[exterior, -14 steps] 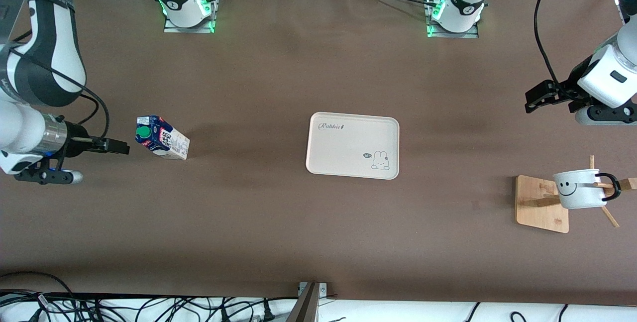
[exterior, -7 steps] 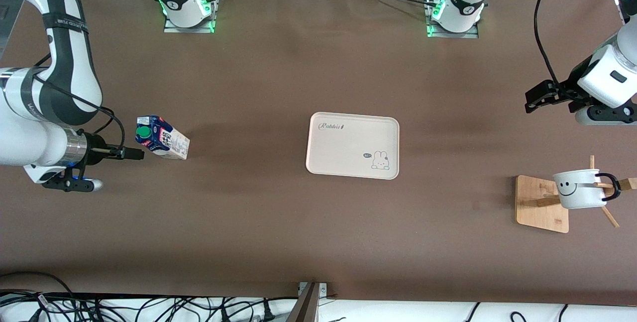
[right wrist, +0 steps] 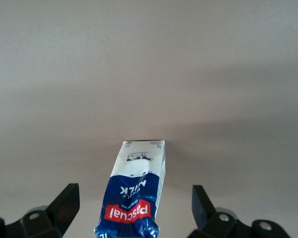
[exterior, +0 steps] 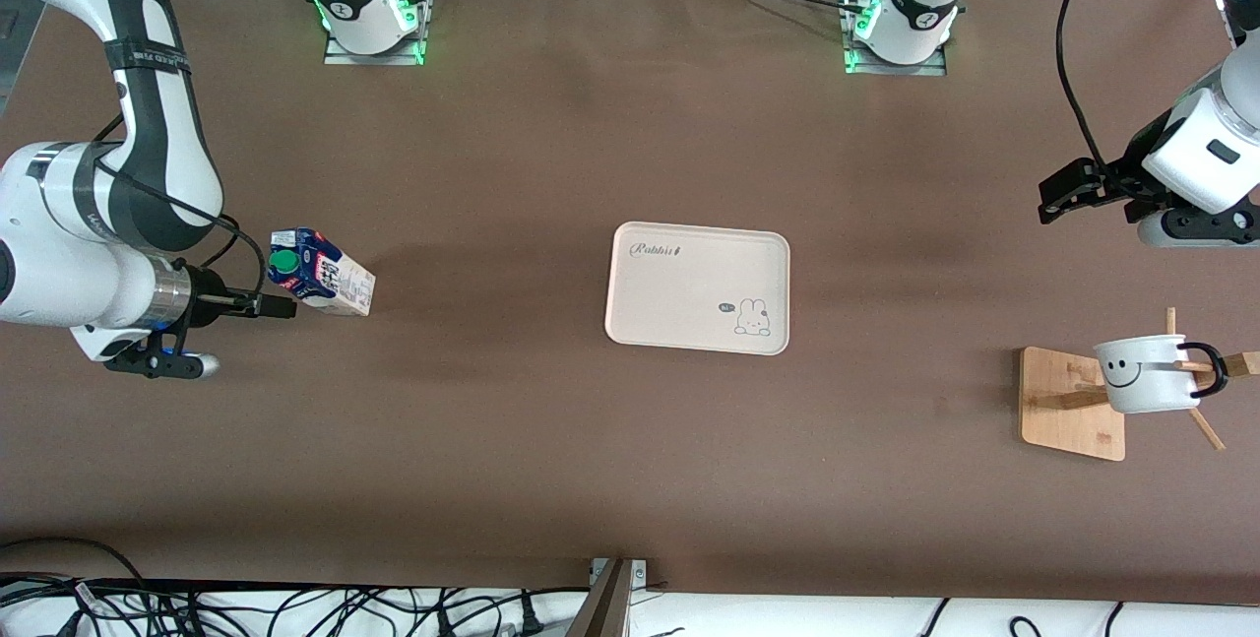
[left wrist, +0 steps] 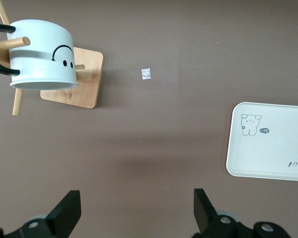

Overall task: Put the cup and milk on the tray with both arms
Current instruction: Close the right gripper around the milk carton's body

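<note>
Fingers of the right gripper (right wrist: 134,208) stand spread wide, empty, with the milk (exterior: 321,272) between them in the right wrist view: its capped top lies in the gap, and nothing else stands in the way. The carton stands on the table (exterior: 551,145) toward the right arm's end, well apart from the tray (exterior: 698,287) at the middle. The left gripper (left wrist: 136,210) hangs released too, holding nothing, over bare table toward the left arm's end. Well clear of its fingertips, the cup (left wrist: 41,54) hangs sideways by its handle on a peg of a wooden rack (exterior: 1073,404); a small pale scrap (left wrist: 146,73) lies near the rack's base.
</note>
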### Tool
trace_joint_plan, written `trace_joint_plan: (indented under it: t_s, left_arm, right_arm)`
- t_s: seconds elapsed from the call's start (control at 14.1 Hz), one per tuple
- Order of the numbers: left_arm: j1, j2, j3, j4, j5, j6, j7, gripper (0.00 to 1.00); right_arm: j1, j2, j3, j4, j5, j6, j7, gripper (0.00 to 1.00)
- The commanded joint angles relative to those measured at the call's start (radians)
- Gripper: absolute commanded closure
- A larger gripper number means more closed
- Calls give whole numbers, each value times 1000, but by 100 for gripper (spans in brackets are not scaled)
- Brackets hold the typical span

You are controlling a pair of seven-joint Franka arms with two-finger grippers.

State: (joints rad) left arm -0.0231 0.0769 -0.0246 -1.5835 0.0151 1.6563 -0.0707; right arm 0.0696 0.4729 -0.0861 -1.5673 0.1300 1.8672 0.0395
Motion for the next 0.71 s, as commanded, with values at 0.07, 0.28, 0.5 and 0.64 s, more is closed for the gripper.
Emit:
trace_joint_plan:
  t_s: [0.07,0.28,0.5,0.64]
  left_arm:
    - [3,11,-6,25,-12,-15,23,0]
    - [3,11,-6,23,-12,-18,22,0]
    - [3,11,-6,25,-12,-16,22,0]
    - [3,11,-8,25,-12,-16,23,0]
  right_arm:
    - [10,-65,9,-99,14,67,-13,0]
    - [30,-71,9,-114,10,78,-6,0]
    - [38,-73,11,-123,3,78,-3,0]
    - [38,-73,11,-131,3,78,-4,0]
